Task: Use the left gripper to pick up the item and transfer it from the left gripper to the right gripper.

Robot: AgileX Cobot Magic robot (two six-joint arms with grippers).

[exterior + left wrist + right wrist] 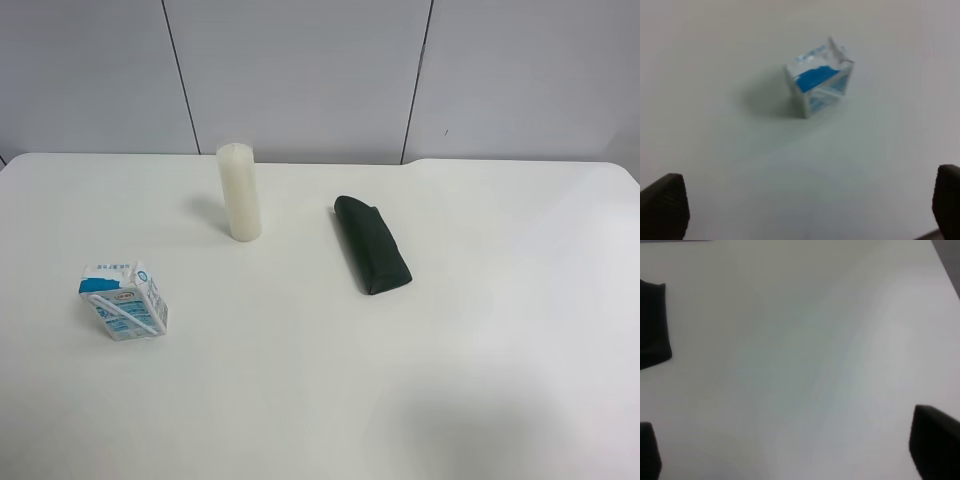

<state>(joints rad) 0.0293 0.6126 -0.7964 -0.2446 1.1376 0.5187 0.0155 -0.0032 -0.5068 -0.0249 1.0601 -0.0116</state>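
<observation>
The carton [124, 300] is white with light-blue print. A line of small characters runs along its top edge and a pale strip crosses one face on the diagonal, but none of the writing is sharp enough for me to read and I cannot make out a brand. In my left wrist view the carton [819, 82] is blurred, showing only a solid blue band on white. It stands upright on the white table [420, 380] at the lower left of the high view, well apart from everything else. The white candle [240, 192] stands upright in the upper middle-left of that view. The dark green pouch [372, 244] lies flat just right of centre, set at an angle, near the candle but not touching it. Grey wall panels [300, 70] run across the top of the frame. Only bare table lies between the carton and my left gripper [805, 207]. Its two black fingers [662, 205] are spread wide, and the carton sits beyond them, not touched. My right gripper [792, 450] is spread just as wide over bare table, its fingers [935, 445] holding and touching nothing. A corner of the pouch [652, 325] shows off to one side, apart from the fingertips.
</observation>
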